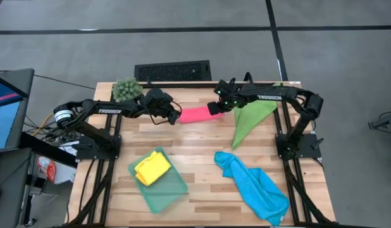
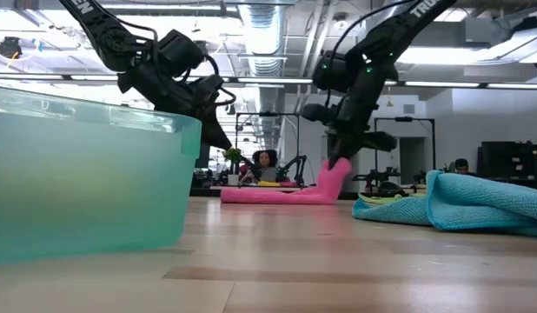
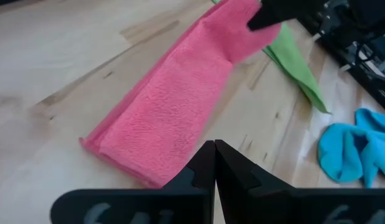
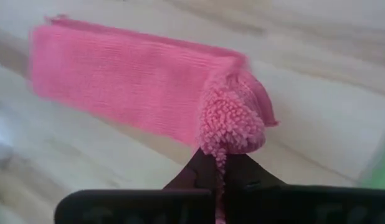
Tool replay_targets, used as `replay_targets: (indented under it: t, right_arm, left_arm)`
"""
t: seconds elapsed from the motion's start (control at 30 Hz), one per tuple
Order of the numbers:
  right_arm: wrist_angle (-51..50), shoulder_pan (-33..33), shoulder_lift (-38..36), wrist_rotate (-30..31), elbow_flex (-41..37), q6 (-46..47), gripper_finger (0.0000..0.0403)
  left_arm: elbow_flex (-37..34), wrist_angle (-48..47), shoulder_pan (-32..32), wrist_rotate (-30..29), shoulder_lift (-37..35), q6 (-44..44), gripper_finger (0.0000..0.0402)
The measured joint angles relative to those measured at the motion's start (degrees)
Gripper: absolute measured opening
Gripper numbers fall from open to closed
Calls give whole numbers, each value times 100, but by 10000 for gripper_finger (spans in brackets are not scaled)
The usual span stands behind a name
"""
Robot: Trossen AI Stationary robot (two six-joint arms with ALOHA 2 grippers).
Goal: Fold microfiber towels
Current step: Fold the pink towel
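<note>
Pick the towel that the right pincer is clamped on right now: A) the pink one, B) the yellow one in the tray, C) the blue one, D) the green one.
A: the right pincer is shut on one raised end of the pink towel, whose pile bunches at the fingertips in the right wrist view, while the rest of it lies folded on the table.

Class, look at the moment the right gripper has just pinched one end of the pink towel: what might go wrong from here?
1. The right gripper is shut on only a small tuft at the end of the pink towel, so the cloth may slip out when lifted.
2. The shut left gripper sits at the towel's other end without holding it, so the folded strip may drag or unfold.
3. The green towel lies close beside it and may snag.
</note>
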Motion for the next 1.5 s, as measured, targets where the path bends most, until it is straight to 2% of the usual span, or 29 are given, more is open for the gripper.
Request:
replay_targets:
  t: [0.17, 0.43, 0.57, 0.77, 0.9, 1.2, 1.4, 1.5]
  right_arm:
    - [382, 261, 366, -98, 280, 176, 20]
    - [453, 460, 863, -136, 1290, 139, 21]
    - [445, 522, 1132, -137, 1629, 45, 21]
    - [441, 576, 1372, -136, 1936, -15, 24]
    - [614, 614, 1373, -140, 1985, -17, 21]
    - [731, 724, 1373, -195, 1982, 26, 23]
    - [864, 736, 1371, -200, 1982, 28, 23]
    - [889, 744, 1373, -184, 1980, 31, 25]
  left_arm:
    - [2, -116, 9, 22, 0, -2, 0]
    - [2, -664, 4, -81, -7, 96, 0]
    - [1, -1287, 9, -497, -7, 339, 0]
    - [-57, -1294, 9, -941, -9, 924, 0]
    - [-60, -1588, 119, -1268, -9, 988, 0]
    - [-61, -1539, 342, -1201, 140, 1209, 0]
    - [-66, -1087, 376, -480, 756, 1191, 0]
    - [-66, -936, 345, -334, 1016, 1053, 0]
